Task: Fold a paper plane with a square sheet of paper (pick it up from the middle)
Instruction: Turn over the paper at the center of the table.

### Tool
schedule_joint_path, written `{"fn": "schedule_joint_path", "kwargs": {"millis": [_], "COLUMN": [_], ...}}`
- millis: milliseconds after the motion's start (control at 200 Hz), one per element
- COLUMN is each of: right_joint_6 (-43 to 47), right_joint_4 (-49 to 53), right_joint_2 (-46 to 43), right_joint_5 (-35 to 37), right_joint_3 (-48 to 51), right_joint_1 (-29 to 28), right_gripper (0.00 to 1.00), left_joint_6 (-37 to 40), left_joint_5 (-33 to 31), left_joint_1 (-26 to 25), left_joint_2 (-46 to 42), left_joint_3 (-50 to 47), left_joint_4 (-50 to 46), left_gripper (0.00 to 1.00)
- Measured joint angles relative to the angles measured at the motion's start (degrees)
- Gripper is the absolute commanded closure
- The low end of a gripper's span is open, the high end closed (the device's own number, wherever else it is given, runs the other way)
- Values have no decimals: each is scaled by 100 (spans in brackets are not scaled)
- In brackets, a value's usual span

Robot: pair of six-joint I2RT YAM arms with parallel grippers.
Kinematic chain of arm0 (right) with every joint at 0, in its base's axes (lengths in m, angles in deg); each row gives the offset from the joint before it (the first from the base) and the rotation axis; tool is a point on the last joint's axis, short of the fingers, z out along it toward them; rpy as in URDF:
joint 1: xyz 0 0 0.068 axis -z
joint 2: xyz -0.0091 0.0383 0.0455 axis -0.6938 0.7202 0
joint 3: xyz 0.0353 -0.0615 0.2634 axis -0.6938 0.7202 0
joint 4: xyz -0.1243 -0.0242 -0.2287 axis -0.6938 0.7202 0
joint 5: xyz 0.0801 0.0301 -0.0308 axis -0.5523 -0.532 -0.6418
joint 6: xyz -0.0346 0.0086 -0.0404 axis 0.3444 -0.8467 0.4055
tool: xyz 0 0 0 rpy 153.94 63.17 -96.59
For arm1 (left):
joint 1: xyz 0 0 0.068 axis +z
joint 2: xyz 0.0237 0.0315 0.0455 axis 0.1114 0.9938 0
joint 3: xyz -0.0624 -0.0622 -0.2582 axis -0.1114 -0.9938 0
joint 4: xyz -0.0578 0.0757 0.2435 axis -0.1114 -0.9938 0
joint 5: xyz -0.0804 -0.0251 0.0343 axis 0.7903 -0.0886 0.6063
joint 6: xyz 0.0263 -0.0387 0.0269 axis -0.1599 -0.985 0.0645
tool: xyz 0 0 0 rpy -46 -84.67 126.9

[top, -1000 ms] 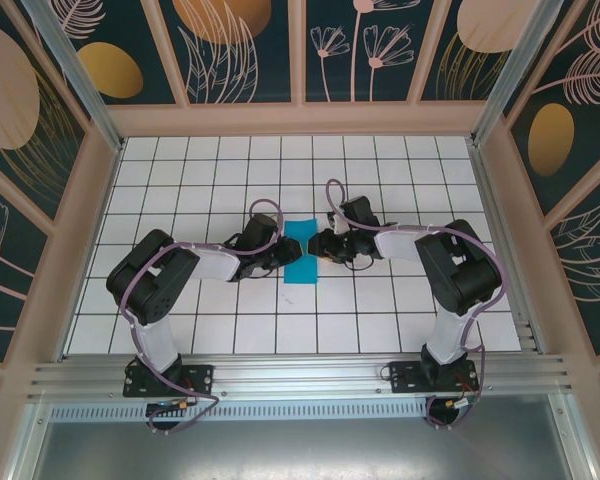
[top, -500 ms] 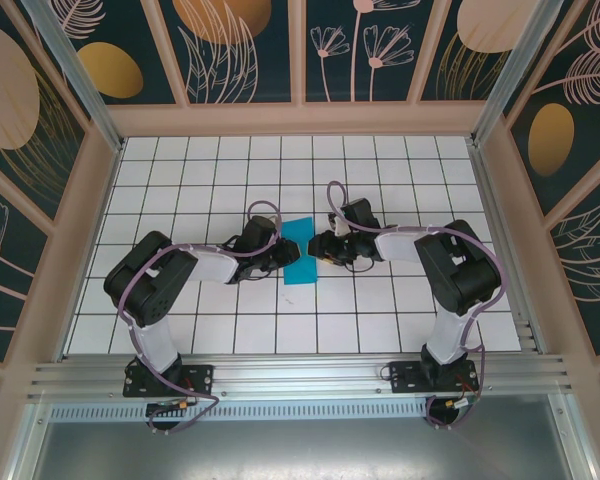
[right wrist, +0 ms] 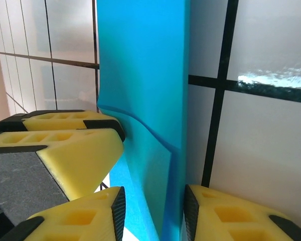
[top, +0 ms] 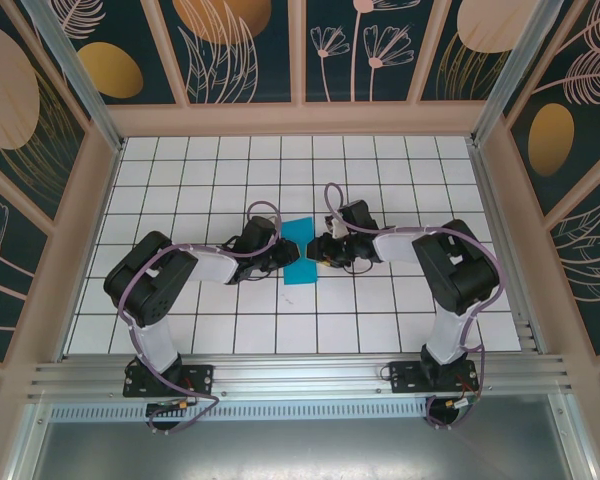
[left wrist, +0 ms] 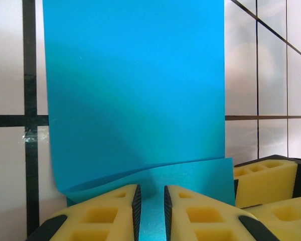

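The square sheet of paper (top: pixel 302 270) is bright cyan and lies folded into a narrow rectangle on the tiled table, between both grippers. My left gripper (top: pixel 285 256) rests low on its left edge. In the left wrist view the paper (left wrist: pixel 135 85) has a raised lower flap, and my left gripper (left wrist: pixel 150 193) stands with a narrow gap and flat paper showing between the pads. My right gripper (top: pixel 318 250) is at the right edge. In the right wrist view a lifted ridge of the paper (right wrist: pixel 145 65) stands between the parted jaws of my right gripper (right wrist: pixel 154 193). No paper plane shape shows.
The white tiled table (top: pixel 400 320) has black grid lines and is walled by beige frames (top: pixel 300 118). The right gripper's yellow fingers (left wrist: pixel 266 181) sit at the paper's corner in the left wrist view. The left gripper's fingers (right wrist: pixel 65 130) sit close beside the right jaws.
The right jaws have narrowed around the raised paper. The left arm nudged slightly to the left earlier and has since held still; the paper stays in place.
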Motion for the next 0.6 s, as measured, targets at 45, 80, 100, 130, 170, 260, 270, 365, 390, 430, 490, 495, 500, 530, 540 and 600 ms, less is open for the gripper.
{"fn": "schedule_joint_path", "kwargs": {"millis": [45, 80, 100, 130, 170, 260, 270, 365, 390, 430, 490, 495, 500, 530, 540, 600], "right_joint_6": [-2, -11, -9, -20, -52, -61, -74, -61, -55, -66, -63, -61, -59, -39, -39, 66], "right_joint_4": [-11, -33, -48, -61, -90, -131, -131, -129, -129, -118, -94, -92, -85, -48, -35, 153], "right_joint_2": [17, 33, 39, 42, 42, 42, 42, 39, 39, 33, 15, 11, 2, -22, -31, -151], "right_joint_5": [-4, -24, -42, -48, -63, -107, -109, -133, -133, -138, -136, -136, -133, -131, -125, -57], "right_joint_3": [0, 0, 0, 0, 0, 0, 0, 0, 0, 0, 0, 0, 0, 0, 0, -4], "right_joint_1": [-4, -4, -4, -4, -4, -4, -4, -2, -2, -2, -2, -2, -2, -2, -2, -2], "right_gripper": [66, 67, 68, 69, 71, 77, 78, 91, 93, 94, 94, 94, 95, 98, 98, 99], "left_joint_6": [-2, -2, -2, -4, -7, -44, -50, -105, -111, -140, -195, -195, -197, -214, -227, -256], "left_joint_5": [0, 0, 0, 0, 0, 0, -2, -2, -2, -7, -63, -63, -66, -109, -118, -223], "left_joint_1": [0, 0, 0, 0, 0, 0, 0, 0, 0, 0, 0, 0, 0, 0, 0, 0], "left_joint_2": [0, -2, -2, -4, -9, -44, -48, -181, -225, -334, -538, -575, -592, -730, -776, -1093], "left_joint_3": [0, 0, 0, -2, -9, -37, -46, -140, -162, -199, -247, -251, -256, -271, -280, -315], "left_joint_4": [-2, 0, 0, 0, 0, 2, 2, 2, 2, 2, -2, -2, 0, 2, 4, 0], "left_gripper": [76, 76, 76, 76, 76, 76, 76, 73, 72, 70, 67, 66, 66, 64, 63, 61]}}
